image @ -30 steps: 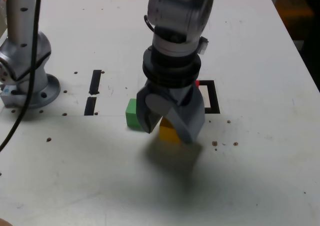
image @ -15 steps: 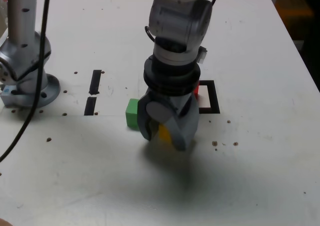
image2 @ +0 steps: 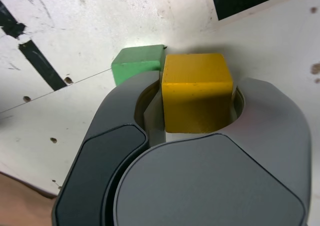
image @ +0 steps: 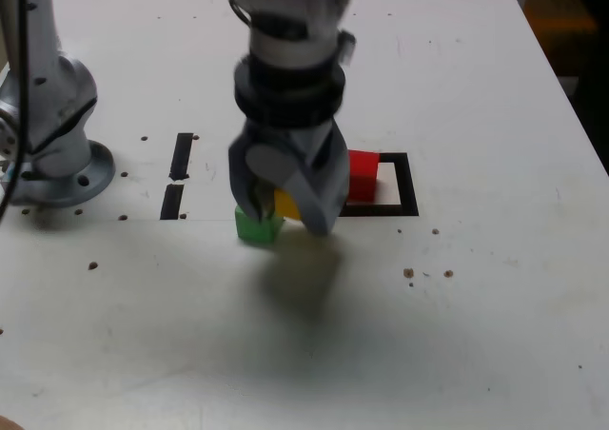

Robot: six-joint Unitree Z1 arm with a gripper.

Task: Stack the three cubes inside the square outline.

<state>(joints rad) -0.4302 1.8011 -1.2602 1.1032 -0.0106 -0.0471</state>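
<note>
Stacking is only partly under way, judging by how the pieces lie now. The red cube [image: 363,175] sits on the white desk [image: 495,297] at the square outline [image: 407,190], on the edge of it nearer the exterior view's left; whether it rests fully inside the white centre cannot be told from here, but it looks like the base of the stack. The claw [image: 288,209] is clenched on the yellow cube [image2: 197,91], which the wrist view shows squeezed between the two grey jaws. In the exterior view that cube [image: 287,204] appears raised off the desk, hanging just beside the green cube [image: 257,226] and to the left of the outline. The green cube stands alone on the desk, outside the outline, with nothing holding it. So one cube seems placed, one is in the grip and not yet set down, and one is untouched. What remains, as I read it, is carrying the yellow cube over to the red one, setting it squarely on top, letting go, then fetching the green cube and adding it as the third layer.
</note>
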